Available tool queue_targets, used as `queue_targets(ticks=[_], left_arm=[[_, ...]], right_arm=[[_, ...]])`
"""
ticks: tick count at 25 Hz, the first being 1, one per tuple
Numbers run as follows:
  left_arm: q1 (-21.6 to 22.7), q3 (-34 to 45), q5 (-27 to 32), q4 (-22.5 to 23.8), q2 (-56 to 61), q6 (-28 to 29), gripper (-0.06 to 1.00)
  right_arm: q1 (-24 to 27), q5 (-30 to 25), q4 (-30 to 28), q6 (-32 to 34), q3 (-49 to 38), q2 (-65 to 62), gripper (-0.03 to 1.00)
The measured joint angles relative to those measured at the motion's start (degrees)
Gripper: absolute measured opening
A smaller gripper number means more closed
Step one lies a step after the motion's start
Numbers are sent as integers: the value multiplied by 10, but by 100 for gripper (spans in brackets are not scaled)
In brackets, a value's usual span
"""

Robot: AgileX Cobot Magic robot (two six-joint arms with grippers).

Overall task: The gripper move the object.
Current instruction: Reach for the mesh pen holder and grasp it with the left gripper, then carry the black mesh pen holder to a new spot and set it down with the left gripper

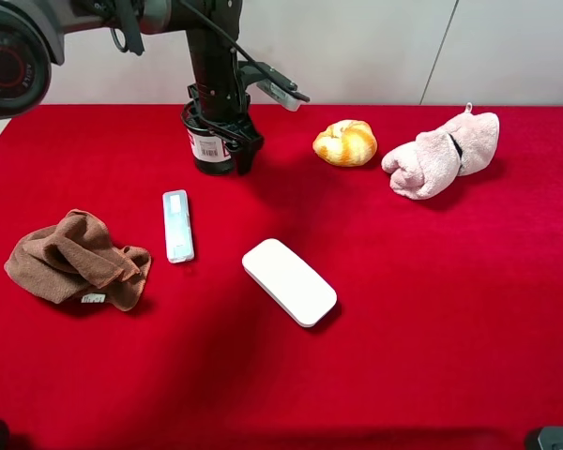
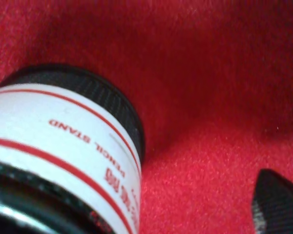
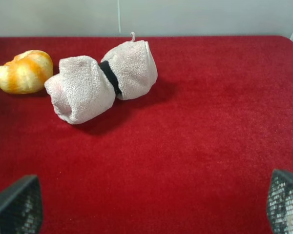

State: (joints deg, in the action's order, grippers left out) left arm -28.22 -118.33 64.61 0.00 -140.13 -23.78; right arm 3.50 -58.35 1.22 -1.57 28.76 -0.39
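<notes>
The black wire-mesh pen cup [image 1: 209, 147] with a white and red barcode label stands upright at the back left of the red table. My left gripper [image 1: 227, 150] reaches down at it from above. One black finger [image 1: 246, 155] hangs just right of the cup; the other is hidden at or behind the cup. In the left wrist view the cup [image 2: 63, 146] fills the near side and one fingertip [image 2: 278, 204] stands apart from it across a strip of red cloth, so the jaws are open. My right gripper [image 3: 151, 207] is open and empty over bare cloth.
A white oblong case [image 1: 289, 281] lies mid-table. A small white remote-like bar [image 1: 177, 225] and a crumpled brown cloth [image 1: 75, 260] lie at the left. A croissant [image 1: 345, 142] and a rolled pink towel [image 1: 443, 155] lie at the back right.
</notes>
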Motion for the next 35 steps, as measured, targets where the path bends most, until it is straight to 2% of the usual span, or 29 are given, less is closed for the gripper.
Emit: queue_targets(ticks=[4,10,20,26,30,35], left_arm=[[0,0,-14,0,0,-1,49],[0,0,-23,11,0,-2,10],[0,-6,-18,12,-1,-2,10],[0,-75,36,14,-1,0,10],[-7,-119,37,24,0,14,10],[-33,-125,38,39,11,24,10]], right_arm=[[0,0,0,0,0,0,69],[0,0,0,0,0,0,69],[0,0,0,0,0,0,69],[0,0,0,0,0,0,69],[0,0,0,0,0,0,69],[0,0,0,0,0,0,69]])
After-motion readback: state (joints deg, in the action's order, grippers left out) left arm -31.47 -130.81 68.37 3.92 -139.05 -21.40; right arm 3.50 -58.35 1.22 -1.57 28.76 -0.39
